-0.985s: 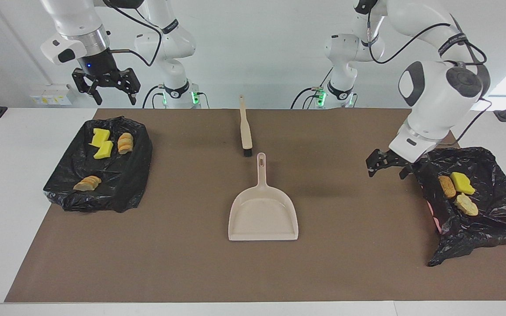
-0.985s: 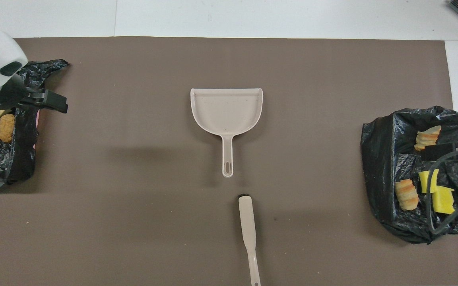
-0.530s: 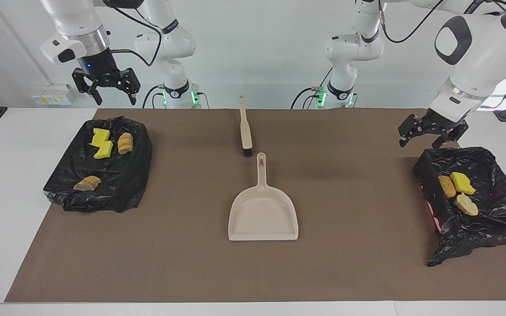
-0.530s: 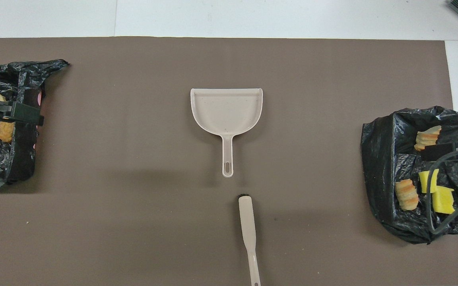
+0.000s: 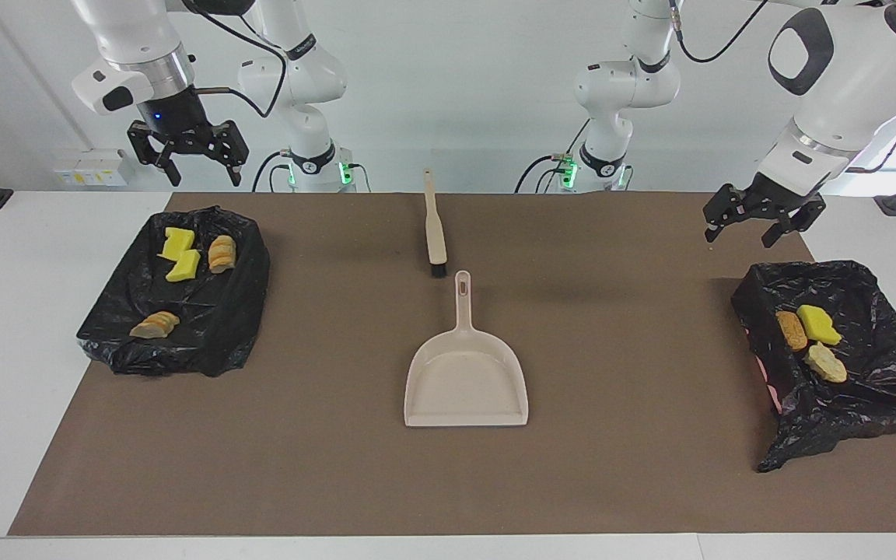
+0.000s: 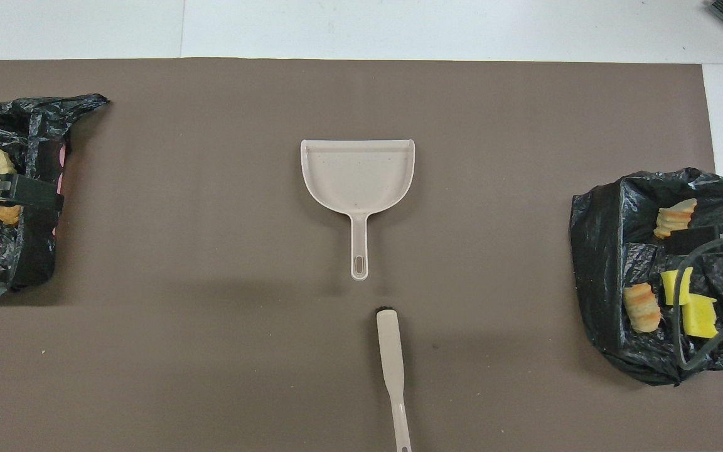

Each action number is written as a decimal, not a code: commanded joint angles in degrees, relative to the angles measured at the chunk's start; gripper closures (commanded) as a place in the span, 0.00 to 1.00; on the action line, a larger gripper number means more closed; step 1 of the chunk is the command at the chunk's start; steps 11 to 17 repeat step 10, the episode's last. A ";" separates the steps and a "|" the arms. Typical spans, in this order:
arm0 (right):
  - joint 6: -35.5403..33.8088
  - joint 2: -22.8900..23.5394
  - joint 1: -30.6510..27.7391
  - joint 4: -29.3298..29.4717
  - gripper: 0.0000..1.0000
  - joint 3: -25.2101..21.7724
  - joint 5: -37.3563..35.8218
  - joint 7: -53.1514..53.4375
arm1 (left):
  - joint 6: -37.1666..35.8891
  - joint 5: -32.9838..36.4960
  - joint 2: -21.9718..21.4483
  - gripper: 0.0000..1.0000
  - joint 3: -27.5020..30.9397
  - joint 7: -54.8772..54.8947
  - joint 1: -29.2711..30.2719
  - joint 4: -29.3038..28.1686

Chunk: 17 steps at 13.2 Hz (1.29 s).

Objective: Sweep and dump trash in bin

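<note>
Both arms hang raised; the left gripper (image 5: 755, 225) and right gripper (image 5: 187, 159) are open and empty, each above a black bag (image 5: 207, 327) holding the trash (image 5: 182, 266)

This is looking like a robot lab. Two white robot arms (image 5: 300, 85) are standing at a white table (image 5: 12, 327) by a bare white wall (image 5: 456, 93), with black cables (image 5: 261, 78) hanging.

One high camera faced the robots across the table, another looked steeply down from above them; both showed the dustpan (image 5: 466, 379) (image 6: 358, 177).
</note>
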 commanded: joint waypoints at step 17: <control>-0.55 0.14 -0.02 0.35 0.00 -0.13 -0.18 -1.48 | -2.01 3.18 -1.48 0.00 -0.06 0.48 -0.61 -0.44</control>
